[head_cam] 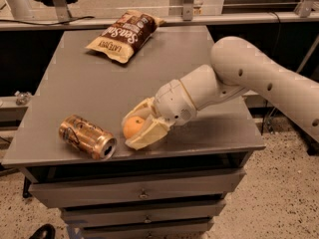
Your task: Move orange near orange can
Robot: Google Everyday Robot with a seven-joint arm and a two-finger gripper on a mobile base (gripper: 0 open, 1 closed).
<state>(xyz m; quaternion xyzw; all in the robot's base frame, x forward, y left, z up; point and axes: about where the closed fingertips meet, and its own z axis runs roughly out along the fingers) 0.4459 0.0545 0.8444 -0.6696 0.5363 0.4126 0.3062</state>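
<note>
Lower centre-left of the frame, the gripper point(130, 132) sits low over the grey table point(75, 78), its two cream fingers point(145, 138) opening around the orange point(133, 126); fruit cradled between them; white arm point(239, 73) reaches in from the right edge; orange can point(87, 136) lies on its side just left of the fruit, near the front edge, silver end toward the gripper, not touching; judged: placement nearly reached, release under way; chip bag point(124, 34) lies upper left, well apart.
</note>
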